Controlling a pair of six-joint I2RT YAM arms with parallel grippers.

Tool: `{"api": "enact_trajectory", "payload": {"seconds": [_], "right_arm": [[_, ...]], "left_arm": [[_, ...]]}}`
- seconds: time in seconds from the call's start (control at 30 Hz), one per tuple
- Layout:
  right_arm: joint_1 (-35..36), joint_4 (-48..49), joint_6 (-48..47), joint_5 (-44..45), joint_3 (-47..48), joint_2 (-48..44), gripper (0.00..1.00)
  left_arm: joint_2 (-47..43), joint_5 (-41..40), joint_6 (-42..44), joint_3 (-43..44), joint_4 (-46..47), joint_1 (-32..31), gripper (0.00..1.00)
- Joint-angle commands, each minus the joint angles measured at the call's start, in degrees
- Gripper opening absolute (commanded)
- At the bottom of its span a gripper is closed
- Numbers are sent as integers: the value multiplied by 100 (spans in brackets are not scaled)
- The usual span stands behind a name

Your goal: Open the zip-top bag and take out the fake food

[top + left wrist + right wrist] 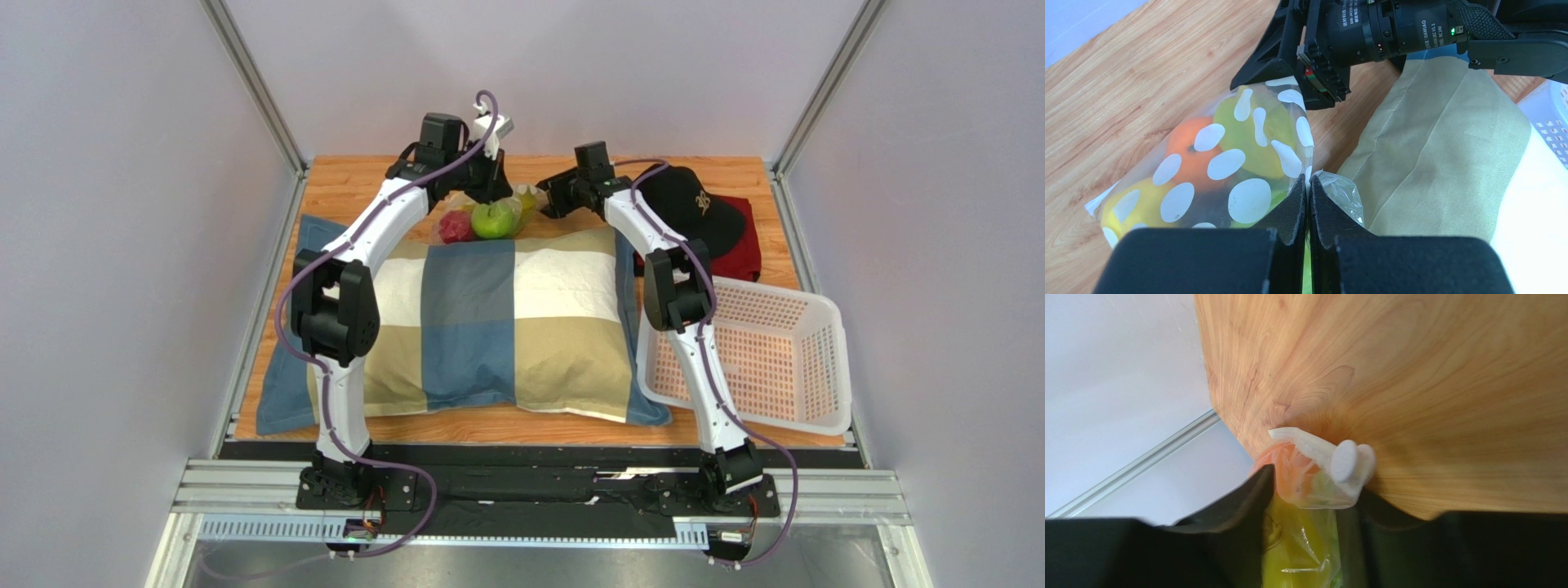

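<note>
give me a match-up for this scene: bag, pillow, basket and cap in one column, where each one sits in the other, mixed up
Things:
1. zip-top bag
2. pillow
3. basket
4. cap

Places:
A. near right of the table, beside the pillow
B. on the red cloth, far right corner
C. beyond the pillow's far edge, pinched by the left gripper with the right gripper closing on it
D. middle of the table

Pairs: 1-C, 2-D, 3-A, 4-B
</note>
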Motion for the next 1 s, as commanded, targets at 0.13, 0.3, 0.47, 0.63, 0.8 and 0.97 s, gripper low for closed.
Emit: {"api": "enact_trajectory", "payload": {"seconds": [0.13,0.3,0.47,0.63,0.8,0.97], "right_arm": [[20,1652,-1498,477,443,-91,12],[-42,2931,-2398,-136,373,-179,2],[116,3621,-4136,-1155,302,-469,0],[143,3639,-5036,-2358,583,-584,0],[152,3559,-5704,-3046,294,-926,0],[134,3490,-5802,-3705,232,-1032,0]], "left_arm": [[-200,1549,-1221,168,372,362,29],[-463,2061,-1751,45,576,749,44],[-701,1604,-1610,44,839,925,48],[-395,1823,-1549,298,1209,1083,48],[-87,2148,-952,826,1191,1171,48],[379,2910,-127,1159,1217,1267,49]]}}
